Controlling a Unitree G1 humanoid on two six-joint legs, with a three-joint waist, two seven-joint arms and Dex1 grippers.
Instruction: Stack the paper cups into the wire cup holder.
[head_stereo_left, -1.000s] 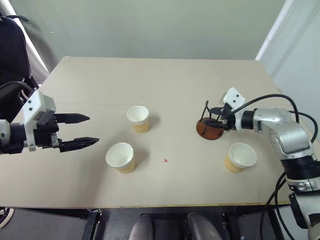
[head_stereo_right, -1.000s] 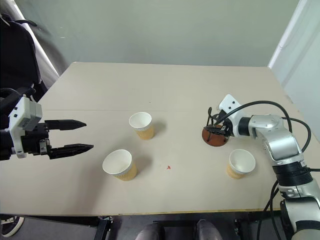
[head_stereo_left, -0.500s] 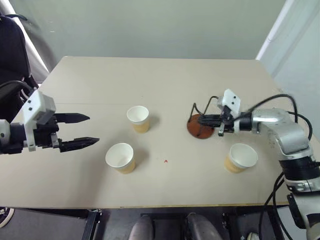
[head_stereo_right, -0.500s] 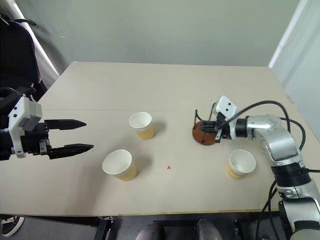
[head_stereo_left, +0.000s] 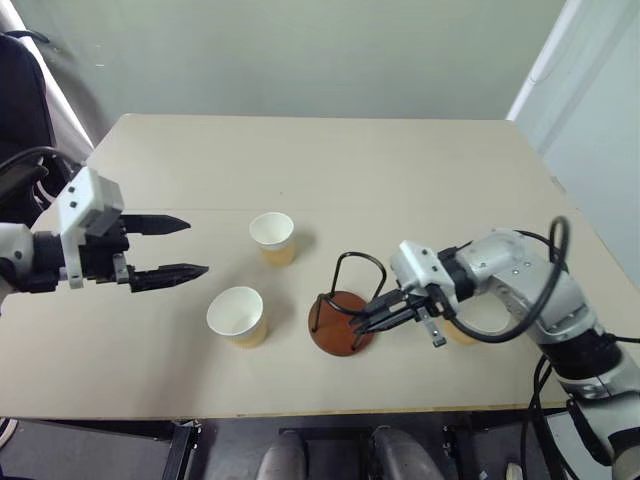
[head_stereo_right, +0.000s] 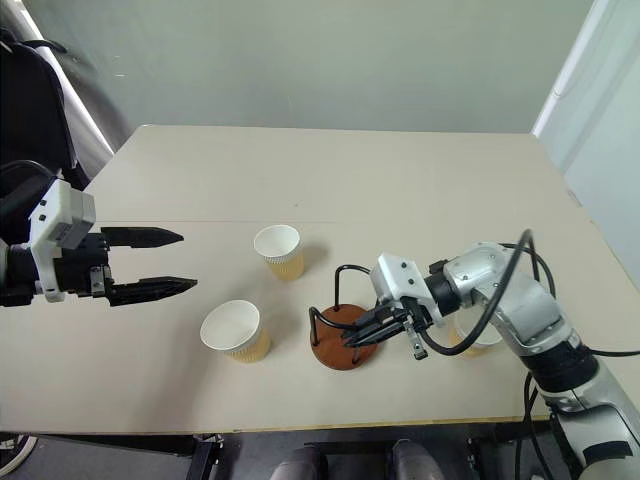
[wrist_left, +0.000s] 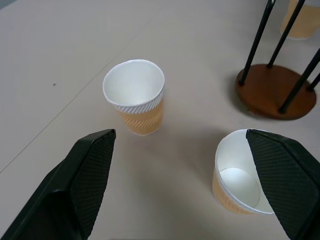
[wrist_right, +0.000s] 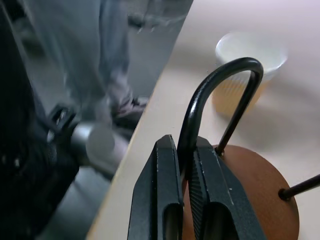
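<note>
The wire cup holder (head_stereo_left: 340, 336), a reddish-brown disc with black wire loops, stands near the table's front middle. My right gripper (head_stereo_left: 362, 321) is shut on one of its loops, and the right wrist view shows the wire pinched between the fingers (wrist_right: 165, 190). Two paper cups (head_stereo_left: 272, 237) (head_stereo_left: 237, 315) stand upright left of the holder. A third paper cup (head_stereo_right: 480, 337) sits behind my right forearm, partly hidden. My left gripper (head_stereo_left: 197, 247) hovers open and empty left of the two cups, pointing toward them.
The beige table (head_stereo_left: 350, 170) has its front edge just in front of the holder. A dark chair (head_stereo_left: 20, 90) stands off the table's far left corner. Cables loop around my right arm (head_stereo_left: 545, 260).
My right gripper has shut on a wire loop and brought the holder from the right side to the front middle, beside the nearer cup. The left gripper stays open, barely moved.
</note>
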